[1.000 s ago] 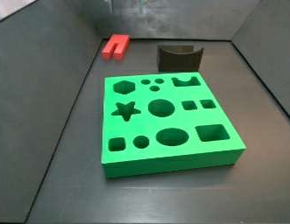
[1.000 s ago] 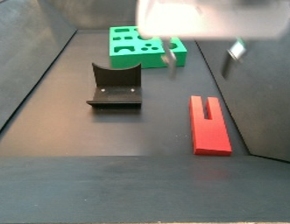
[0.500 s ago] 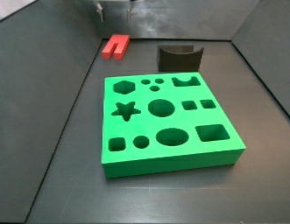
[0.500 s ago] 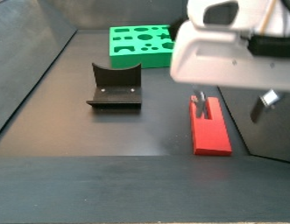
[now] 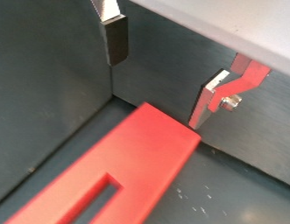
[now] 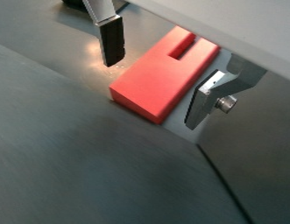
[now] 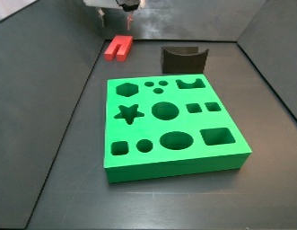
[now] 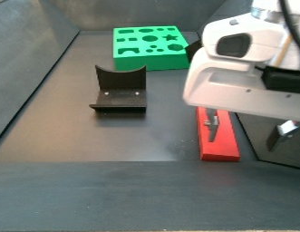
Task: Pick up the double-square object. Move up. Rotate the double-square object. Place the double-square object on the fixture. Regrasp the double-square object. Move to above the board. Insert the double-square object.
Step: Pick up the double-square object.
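Observation:
The double-square object (image 6: 159, 74) is a red block lying flat on the dark floor next to the side wall. It also shows in a wrist view (image 5: 123, 175) and in both side views (image 7: 119, 48) (image 8: 220, 143). My gripper (image 6: 157, 72) is open and empty, hanging above the block's plain end with one finger (image 6: 110, 41) over it and the other out by the side wall. It shows at the top of a side view (image 7: 122, 7) and large in the foreground (image 8: 246, 125). The black fixture (image 8: 118, 91) (image 7: 184, 58) stands apart. The green board (image 7: 172, 121) (image 8: 150, 45) lies beyond it.
Grey walls enclose the floor; one wall (image 5: 65, 96) runs close beside the red block and my fingers. The gripper body (image 8: 243, 72) hides part of the floor in a side view.
My gripper has come down and moved over the red block, entering one side view from the top. The block, fixture and board have not moved.

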Robot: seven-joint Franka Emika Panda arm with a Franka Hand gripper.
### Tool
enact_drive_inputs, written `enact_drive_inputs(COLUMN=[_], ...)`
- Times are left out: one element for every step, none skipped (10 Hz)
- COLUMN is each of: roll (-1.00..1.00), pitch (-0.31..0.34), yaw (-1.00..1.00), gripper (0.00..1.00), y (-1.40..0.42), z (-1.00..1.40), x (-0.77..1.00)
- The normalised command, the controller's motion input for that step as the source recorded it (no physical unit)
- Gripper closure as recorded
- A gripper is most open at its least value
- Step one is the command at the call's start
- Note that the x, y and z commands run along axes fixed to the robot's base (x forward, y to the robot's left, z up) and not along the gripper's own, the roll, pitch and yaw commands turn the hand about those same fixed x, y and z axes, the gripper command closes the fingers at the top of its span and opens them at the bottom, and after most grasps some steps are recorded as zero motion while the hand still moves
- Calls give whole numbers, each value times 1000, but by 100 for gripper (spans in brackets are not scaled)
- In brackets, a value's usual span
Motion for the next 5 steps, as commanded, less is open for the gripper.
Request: enact_drive_inputs(roll=[-69, -67, -41, -13, 19], pitch=[-193, -194, -143, -103, -157], yaw=[-17, -9, 0, 60, 437], gripper=[0, 0, 0, 0, 0], y=[0, 0, 23, 83, 211], z=[-806, -809, -911, -1000, -951], x=[529, 540, 443, 206, 0])
